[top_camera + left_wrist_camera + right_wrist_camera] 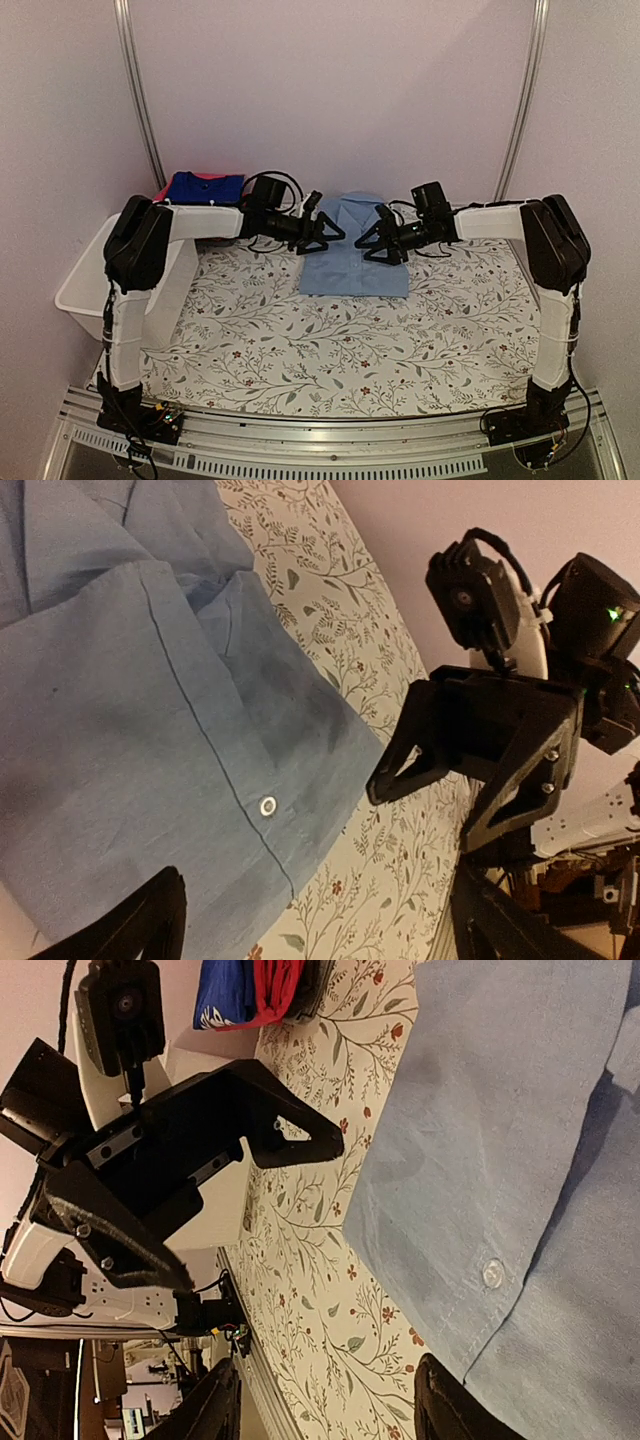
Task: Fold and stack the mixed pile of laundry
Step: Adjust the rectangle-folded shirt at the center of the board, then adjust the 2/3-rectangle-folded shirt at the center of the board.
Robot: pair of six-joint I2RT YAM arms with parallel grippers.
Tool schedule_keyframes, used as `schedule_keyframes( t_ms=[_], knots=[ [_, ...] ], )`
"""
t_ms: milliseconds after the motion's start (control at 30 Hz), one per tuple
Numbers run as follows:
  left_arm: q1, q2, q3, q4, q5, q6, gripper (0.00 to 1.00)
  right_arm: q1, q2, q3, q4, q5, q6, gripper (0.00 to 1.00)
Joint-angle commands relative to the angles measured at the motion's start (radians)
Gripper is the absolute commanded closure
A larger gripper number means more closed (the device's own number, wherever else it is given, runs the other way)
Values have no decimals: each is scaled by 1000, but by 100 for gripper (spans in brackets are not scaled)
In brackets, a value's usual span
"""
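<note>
Folded shirt point(352, 262) lies flat at the back middle of the table; blue and red stack point(205, 186) sits back left. Left gripper point(331, 224) and right gripper point(368, 233) hover over the shirt, jaws apart, empty. Cloth is likely light and floppy; pinch both side edges.

Setting: robot test cell in a lab.

Evidence:
- Plain pale wall panels point(330, 90) close in behind the left gripper point(325, 228) and right gripper point(372, 240), with straight metal rails point(138, 100) running up them.
- Well to the near side of both grippers, a slotted aluminium rail point(330, 445) carries the arm bases point(130, 400), with bare wiring point(160, 415) beside them.
- Household items sit as props: a floral cloth point(330, 340) spread under the grippers, a pale-blue shirt point(352, 270) directly beneath them, and a white basket point(85, 290) well left of the left gripper.
- Left wrist view shows cluttered equipment point(590, 890) beyond the right gripper, too blurred to identify.
</note>
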State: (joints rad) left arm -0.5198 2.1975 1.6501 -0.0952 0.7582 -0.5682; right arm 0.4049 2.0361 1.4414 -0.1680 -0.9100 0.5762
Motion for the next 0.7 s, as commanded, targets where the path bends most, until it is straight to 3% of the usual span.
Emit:
schedule_keyframes(
  t_ms=[0, 267, 500, 667],
  knots=[
    [-42, 85, -2, 172, 100, -122, 6, -4, 94, -74, 242, -102, 181, 42],
    [-46, 149, -187, 321, 126, -240, 3, -11, 179, -319, 422, -103, 305, 40],
    [-51, 2, -526, 452, 111, -279, 1, -10, 114, -539, 478, -104, 334, 39],
    [-51, -146, -611, 392, 78, -206, 0, -8, -44, -585, 443, -146, 279, 37]
  ],
)
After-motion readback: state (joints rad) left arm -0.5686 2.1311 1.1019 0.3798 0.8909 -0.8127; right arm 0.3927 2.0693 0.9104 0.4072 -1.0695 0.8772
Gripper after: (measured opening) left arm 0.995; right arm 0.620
